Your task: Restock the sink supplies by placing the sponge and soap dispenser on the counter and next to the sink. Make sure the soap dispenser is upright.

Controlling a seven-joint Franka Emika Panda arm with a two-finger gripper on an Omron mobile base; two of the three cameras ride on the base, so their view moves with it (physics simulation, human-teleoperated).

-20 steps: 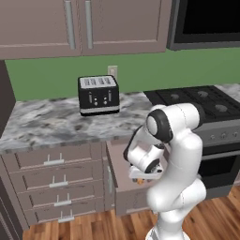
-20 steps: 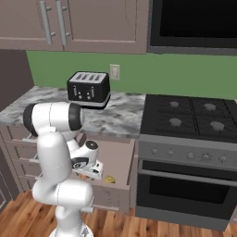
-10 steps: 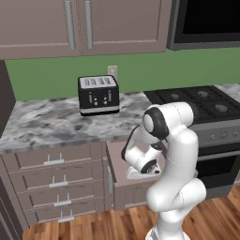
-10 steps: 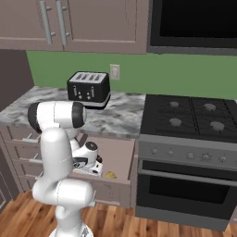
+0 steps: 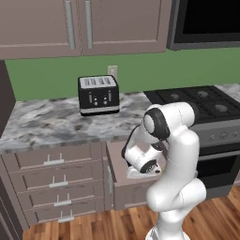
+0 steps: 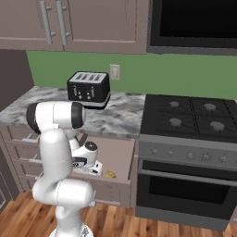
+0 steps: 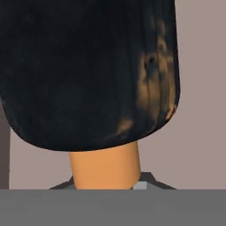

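With jaws closed tight on the dark-bodied, orange-necked soap dispenser down in the open brown drawer, I'd lift straight up, clear the drawer front, then keep the bottle vertical toward the marbled grey counter.

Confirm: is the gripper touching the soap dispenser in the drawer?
Yes. The hand view has the soap dispenser right against the camera, its neck between the fingertips; in both base views the hand hides it.

The white arm folds steeply downward from its raised elbow, wrist bent low, and the gripper points down with its jaws on either side of the orange neck.
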